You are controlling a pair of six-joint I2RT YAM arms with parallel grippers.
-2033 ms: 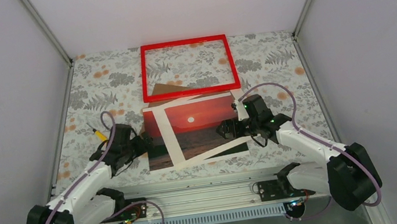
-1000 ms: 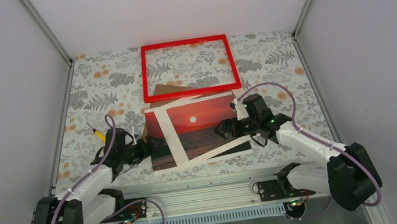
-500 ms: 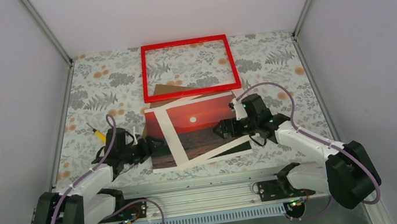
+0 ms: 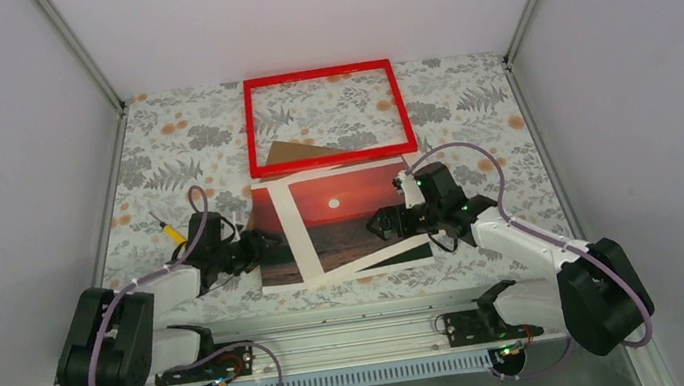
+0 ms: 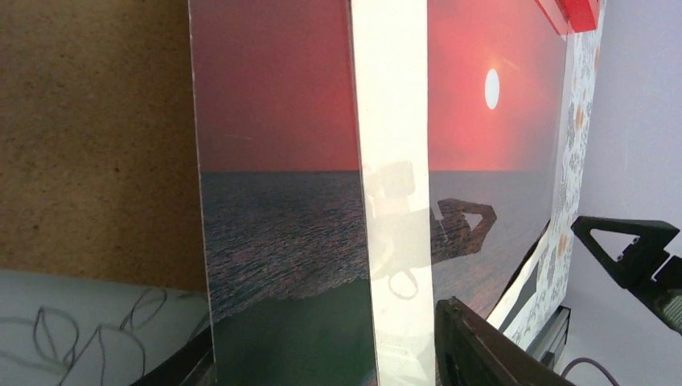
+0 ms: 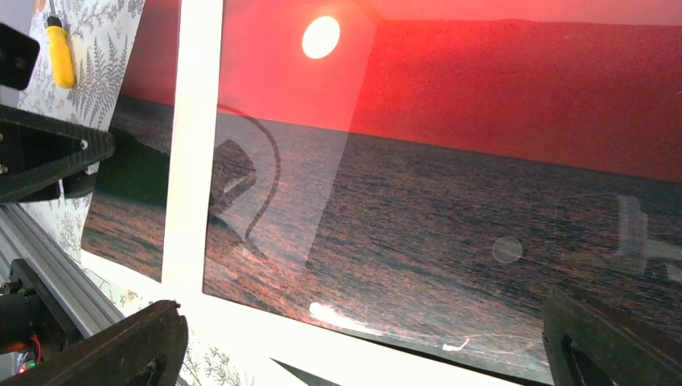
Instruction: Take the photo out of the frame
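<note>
The photo (image 4: 274, 225), a red sunset print with a white sun, lies flat near the front, outside the frame. A white mat sheet (image 4: 304, 249) lies askew on top of it. The empty red frame (image 4: 249, 130) lies further back. My left gripper (image 4: 262, 247) is open at the photo's left edge; in the left wrist view (image 5: 330, 371) the photo (image 5: 273, 121) runs between its spread fingers (image 5: 482, 350). My right gripper (image 4: 385, 222) is open over the photo's right part; in its wrist view (image 6: 362, 354) the photo (image 6: 499, 137) fills the space between the wide fingers (image 6: 121, 346).
A brown backing board (image 4: 280, 153) lies partly under the frame and the photo, and it also shows in the left wrist view (image 5: 88, 137). A yellow screwdriver (image 4: 170, 230) lies left of the left gripper. Grey walls close in both sides and the back.
My left arm has stretched lower and its gripper has slid right along the photo's left edge. The photo and mat have shifted slightly right. My right gripper has edged a little left.
</note>
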